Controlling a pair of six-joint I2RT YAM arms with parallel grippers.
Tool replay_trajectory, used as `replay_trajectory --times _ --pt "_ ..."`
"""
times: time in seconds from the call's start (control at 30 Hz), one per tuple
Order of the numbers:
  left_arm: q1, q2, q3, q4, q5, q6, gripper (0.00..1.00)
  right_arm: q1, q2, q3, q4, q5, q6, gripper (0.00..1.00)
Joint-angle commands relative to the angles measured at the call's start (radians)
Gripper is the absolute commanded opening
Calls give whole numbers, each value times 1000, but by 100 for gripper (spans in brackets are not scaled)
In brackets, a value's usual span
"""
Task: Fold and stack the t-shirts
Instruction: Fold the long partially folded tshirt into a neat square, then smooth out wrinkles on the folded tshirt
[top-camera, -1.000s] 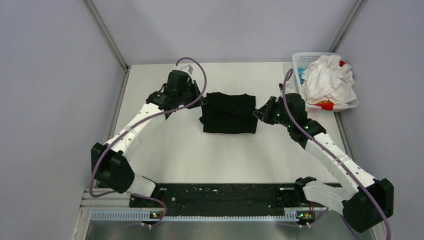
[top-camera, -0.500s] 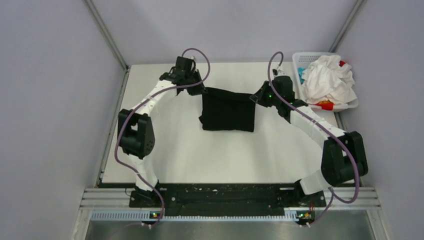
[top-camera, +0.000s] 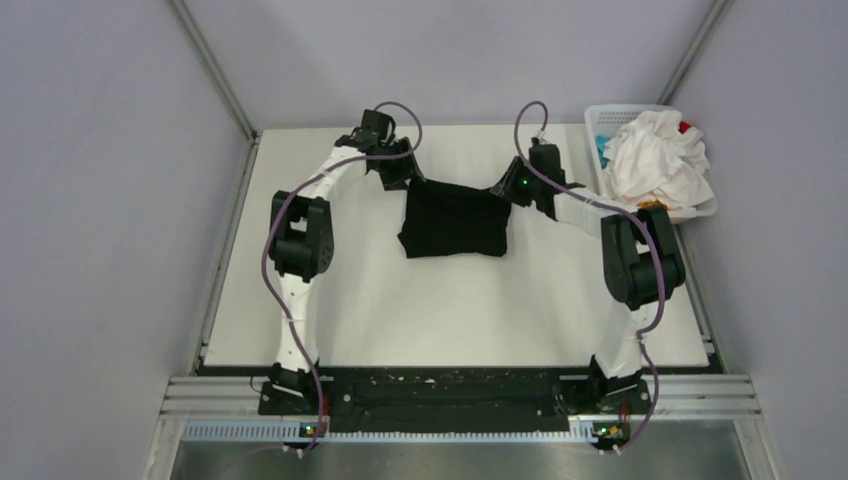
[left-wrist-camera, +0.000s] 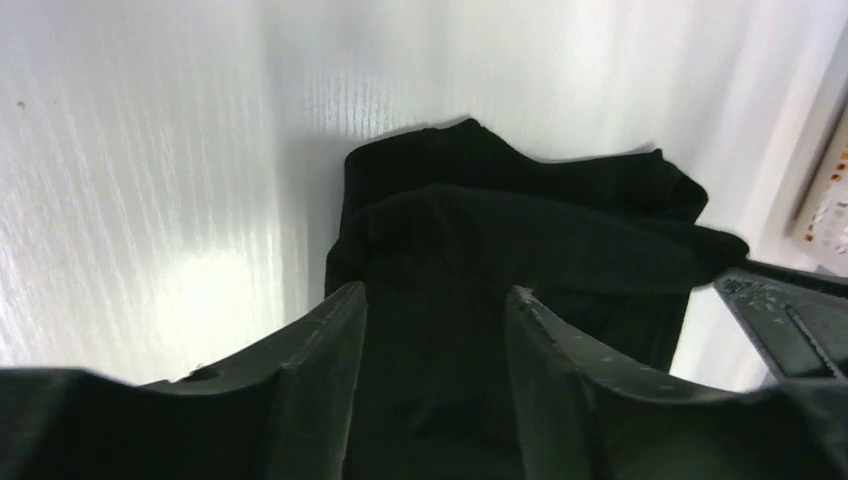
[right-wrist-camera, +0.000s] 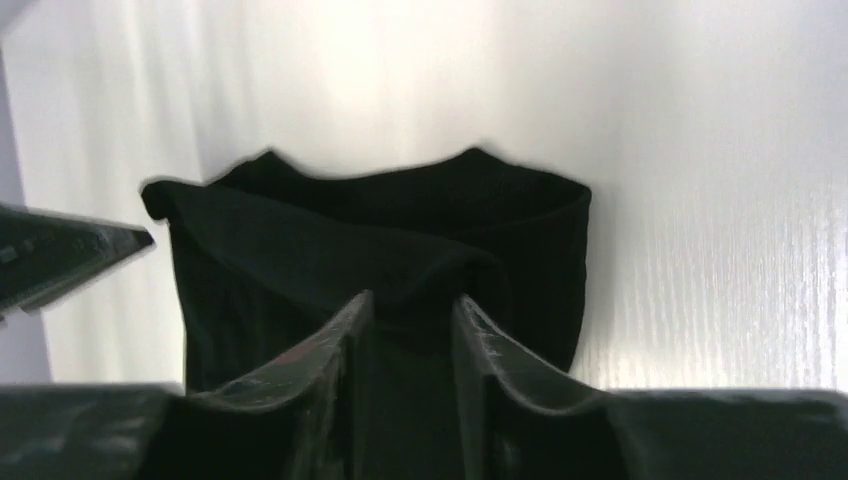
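Observation:
The black t-shirt (top-camera: 455, 225) lies folded in a rough square at the far middle of the table. My left gripper (top-camera: 405, 178) is at its far left corner and my right gripper (top-camera: 503, 190) at its far right corner. In the left wrist view the left gripper (left-wrist-camera: 435, 295) has its jaws apart over the black t-shirt (left-wrist-camera: 520, 230), with loose cloth in the gap. The right gripper (right-wrist-camera: 412, 300) stands narrowly open over the same t-shirt (right-wrist-camera: 380, 230), a cloth fold lying between its tips. White t-shirts (top-camera: 655, 160) are heaped in the basket.
A white lattice basket (top-camera: 610, 115) stands at the table's far right corner, with bits of red and blue among the white cloth. Walls close in the table at the back and both sides. A black rail (top-camera: 450, 390) runs along the near edge.
Both arms have stretched toward the far side, carrying the black shirt's edge so that the shirt lies shorter. Both grippers, shut on its corners before, now have their jaws parted.

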Motion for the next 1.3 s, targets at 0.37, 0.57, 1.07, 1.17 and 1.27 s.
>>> replay_trajectory --times 0.37,0.57,1.07,1.17,1.27 --pt "-14 -179 -113 87 160 -22 99 -10 -122 -78 262 -347 116 99" --pt "-66 -279 -330 175 275 -53 99 43 -194 -317 468 -537 222 99" --pt "-100 -251 -692 270 188 -86 99 -17 -217 -552 183 -190 45 99" --pt "-95 -268 -720 269 178 -87 99 -19 -250 -556 154 -182 22 99" --pt "-97 -313 -693 240 183 -66 99 -19 -303 -524 146 -212 5 99"
